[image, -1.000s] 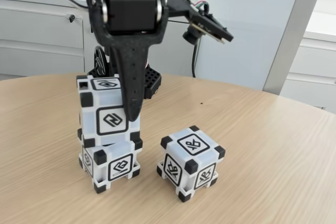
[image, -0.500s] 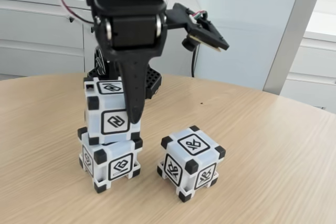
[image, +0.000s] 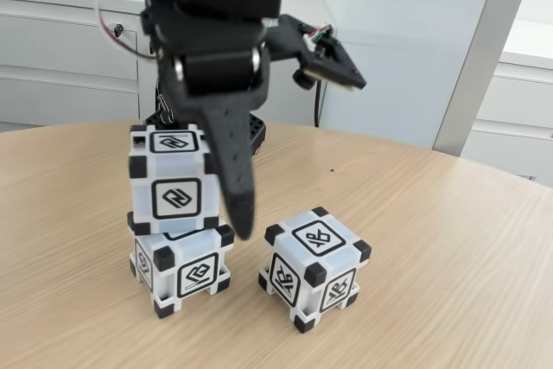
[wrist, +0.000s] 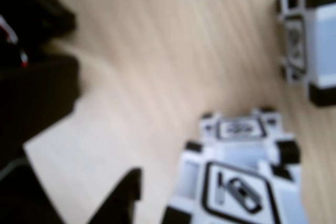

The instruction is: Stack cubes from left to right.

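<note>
In the fixed view, two cubes stood stacked on the left of the wooden table [image: 449,239]: the top cube [image: 174,181] sat on the bottom cube [image: 183,267], shifted a little to the left so its edges did not line up. A third cube [image: 313,267] rested on the table just to the right of the stack, apart from it and turned corner-on to the camera. The black arm [image: 216,32] hung above the stack, and one of its long fingers [image: 233,174] reached down just beside the top cube's right face, its tip near the bottom cube's upper corner. The other finger was hidden, so I cannot tell how far apart they stood or whether they gripped anything.

The wrist view was blurred. The stack appeared at lower right, the top cube [wrist: 236,192] seen from above. Another cube [wrist: 310,40] lay at the upper right edge, probably the third one. A dark finger tip [wrist: 123,198] showed at the bottom, left of the stack and clear of it.
</note>
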